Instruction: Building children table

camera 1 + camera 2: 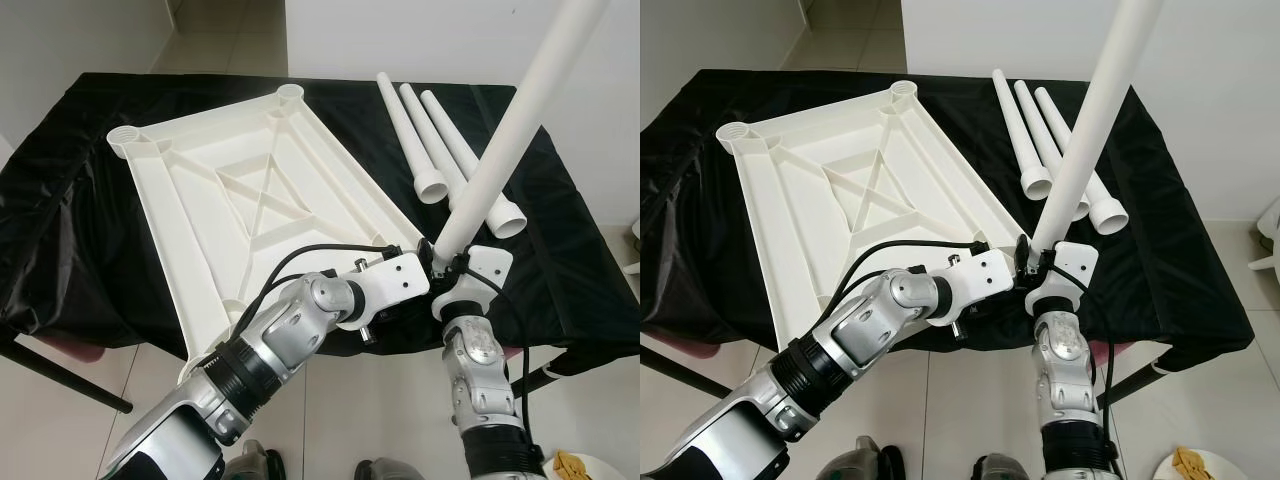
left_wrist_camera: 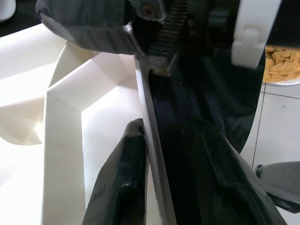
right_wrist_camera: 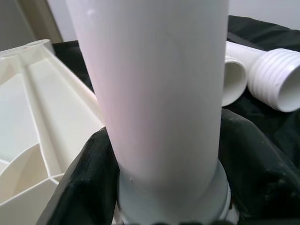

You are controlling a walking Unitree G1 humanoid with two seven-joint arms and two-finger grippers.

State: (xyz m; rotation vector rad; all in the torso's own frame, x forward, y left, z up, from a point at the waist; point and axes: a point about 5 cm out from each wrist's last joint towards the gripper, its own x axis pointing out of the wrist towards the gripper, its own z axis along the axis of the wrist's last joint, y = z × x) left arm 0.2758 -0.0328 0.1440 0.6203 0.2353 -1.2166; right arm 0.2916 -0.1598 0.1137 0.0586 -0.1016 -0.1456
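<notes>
The white table leg rises steeply from the upturned tabletop's near corner, tilting away rightward. The right end effector clamps its base; the left end effector pinches the tabletop's rim beside it.

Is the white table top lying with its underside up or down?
Underside up: the table top shows its ribs and corner sockets, lying on the black cloth.

Head stereo pair: high, angled forward and down over the black-draped tabletop, sharing the white table panel and loose legs. Left wrist: pressed close along the panel's edge. Right wrist: tight against the held leg.
</notes>
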